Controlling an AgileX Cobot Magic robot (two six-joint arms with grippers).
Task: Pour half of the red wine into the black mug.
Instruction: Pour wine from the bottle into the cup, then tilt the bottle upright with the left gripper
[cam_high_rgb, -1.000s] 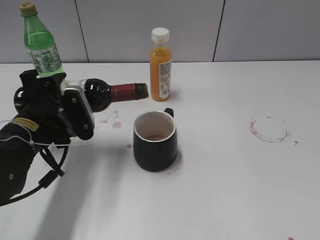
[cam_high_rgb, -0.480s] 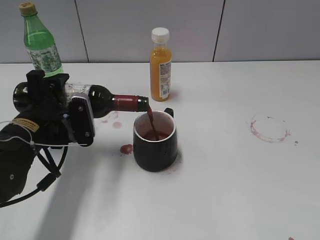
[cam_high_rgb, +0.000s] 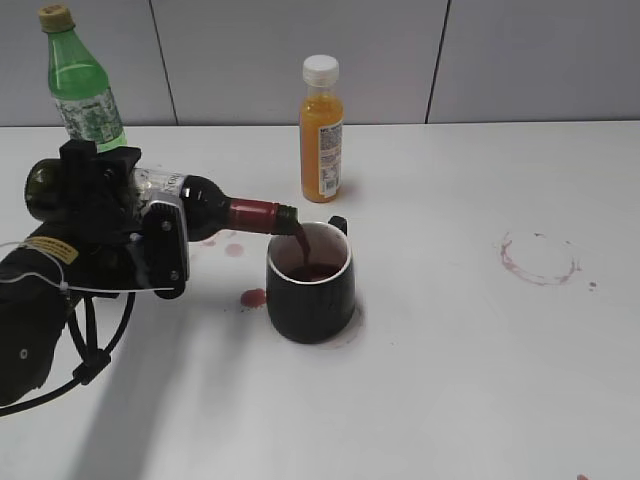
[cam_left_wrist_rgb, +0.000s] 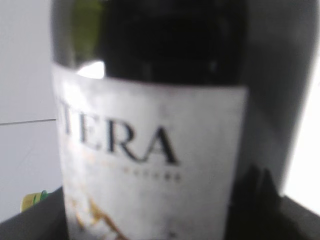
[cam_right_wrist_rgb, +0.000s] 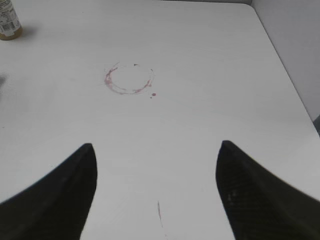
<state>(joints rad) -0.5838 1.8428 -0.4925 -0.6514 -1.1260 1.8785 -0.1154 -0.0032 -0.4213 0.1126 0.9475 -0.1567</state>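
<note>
White counter (cam_high_rgb: 450, 380) fills most of the exterior view, grey panel wall behind. Left arm, black with cables, sits low on the left side; its left end effector (cam_high_rgb: 125, 225) is clamped around the body of the wine bottle (cam_high_rgb: 190, 208), holding it nearly horizontal, neck tipped slightly down toward the right. Left wrist view shows mostly the bottle body up close: white label (cam_left_wrist_rgb: 150, 165) with dark letters, blurry, dark glass above it. Bottle mouth sits just above the far-left rim of the black mug (cam_high_rgb: 310, 285). A thin stream of the red wine (cam_high_rgb: 300, 240) runs from the mouth into the mug; dark red liquid pools inside against the white interior. Mug stands upright on the counter near centre, handle pointing back. Light-green plastic bottle (cam_high_rgb: 82, 85) stands upright behind the left arm, near the wall. Orange juice bottle (cam_high_rgb: 322, 130) with white cap stands upright behind the mug, apart from it. Right end effector (cam_right_wrist_rgb: 156, 190) hangs over bare counter with its two dark fingers spread wide, holding nothing. Wine-coloured ring stain (cam_high_rgb: 540, 258) on the counter to the right, well apart from the mug. Small red spill spot (cam_high_rgb: 254, 296) just left of the mug base; fainter pink drops (cam_high_rgb: 232, 248) beneath the bottle neck.
</note>
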